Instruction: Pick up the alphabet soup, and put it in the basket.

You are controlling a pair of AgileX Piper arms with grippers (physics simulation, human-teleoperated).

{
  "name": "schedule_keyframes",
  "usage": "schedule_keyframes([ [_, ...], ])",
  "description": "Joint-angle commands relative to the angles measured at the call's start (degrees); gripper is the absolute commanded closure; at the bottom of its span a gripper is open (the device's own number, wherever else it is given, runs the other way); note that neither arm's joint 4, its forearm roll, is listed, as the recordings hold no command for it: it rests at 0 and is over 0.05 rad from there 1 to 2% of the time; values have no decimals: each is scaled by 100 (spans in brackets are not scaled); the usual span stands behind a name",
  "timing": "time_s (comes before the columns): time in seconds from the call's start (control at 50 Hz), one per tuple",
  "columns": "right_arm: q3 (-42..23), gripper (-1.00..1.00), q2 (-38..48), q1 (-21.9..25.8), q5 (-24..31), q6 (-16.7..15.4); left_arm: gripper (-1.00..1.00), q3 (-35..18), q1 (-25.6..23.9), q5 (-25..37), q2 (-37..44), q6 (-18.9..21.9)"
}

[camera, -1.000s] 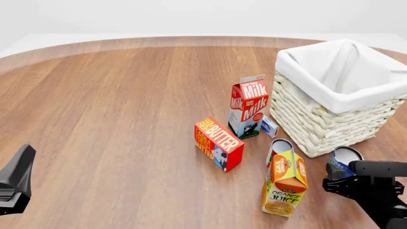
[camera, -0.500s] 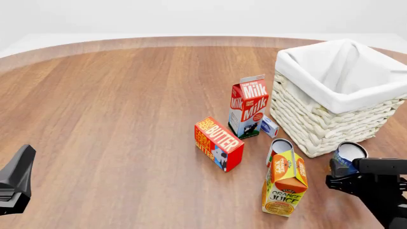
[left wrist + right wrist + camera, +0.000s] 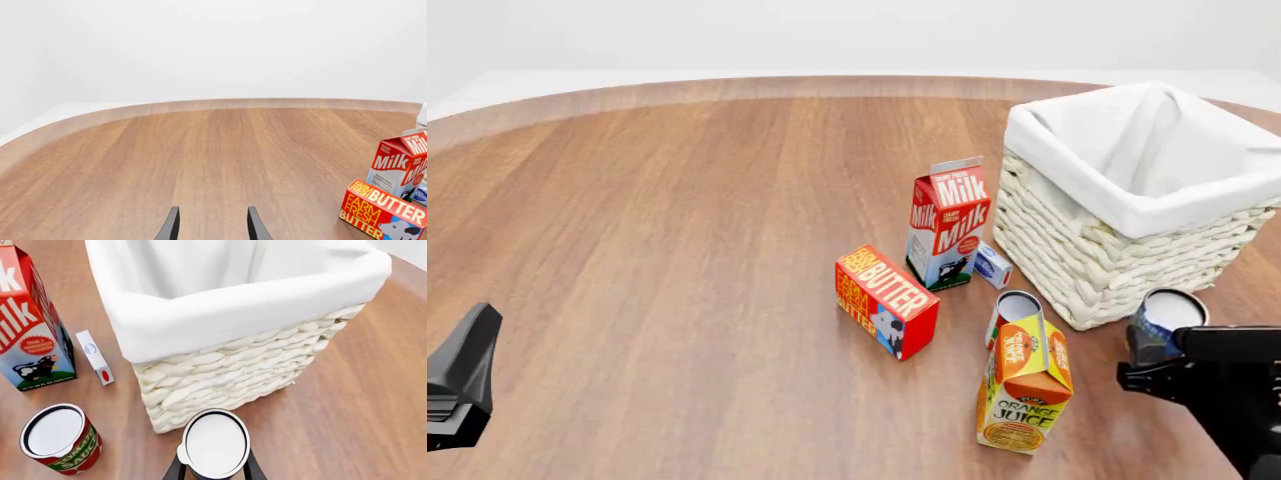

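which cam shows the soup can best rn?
Right wrist view: the soup can sits close and centred between the right gripper's fingers, its top fully visible. Front view shows it small, partly behind the gripper beside the basket. Left wrist view misses it.

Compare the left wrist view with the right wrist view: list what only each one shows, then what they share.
Only the left wrist view: the butter box, the far table edge, and the open left end effector with nothing between its fingers.

Only the right wrist view: the right end effector shut on the alphabet soup, and the red tomato sauce can.

Both: the milk carton, the basket, a small white box and the wooden table.
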Motion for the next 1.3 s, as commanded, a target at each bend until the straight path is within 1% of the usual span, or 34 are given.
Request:
schedule_keyframes([
  [0.02, 0, 100, -139, -20, -14, 55, -100, 0, 0, 0, 0, 0],
  [0.42, 0, 100, -312, -71, -1, 2, -100, 0, 0, 0, 0, 0],
  [0.52, 0, 100, -440, -99, 79, -15, -100, 0, 0, 0, 0, 0],
  [0.54, 0, 100, -646, -117, 252, -28, -100, 0, 0, 0, 0, 0],
  [0.62, 0, 100, -963, -113, 552, -47, -100, 0, 0, 0, 0, 0],
  [0.68, 0, 100, -1393, -131, 944, -64, -100, 0, 0, 0, 0, 0],
  [0.76, 0, 100, -1806, -138, 1331, -82, -100, 0, 0, 0, 0, 0],
  [0.84, 0, 100, -2591, -155, 2063, -115, -100, 0, 0, 0, 0, 0],
  [0.9, 0, 100, -2872, -140, 2325, -191, -100, 0, 0, 0, 0, 0],
  [0.94, 0, 100, -3098, -147, 2528, -174, -100, 0, 0, 0, 0, 0],
  [1.08, 0, 100, -3439, -141, 2822, -191, -100, 0, 0, 0, 0, 0],
  [1.16, 0, 100, -3832, -152, 3162, -202, -100, 0, 0, 0, 0, 0],
  [1.3, 0, 100, -4247, -151, 3496, -227, -100, 0, 0, 0, 0, 0],
])
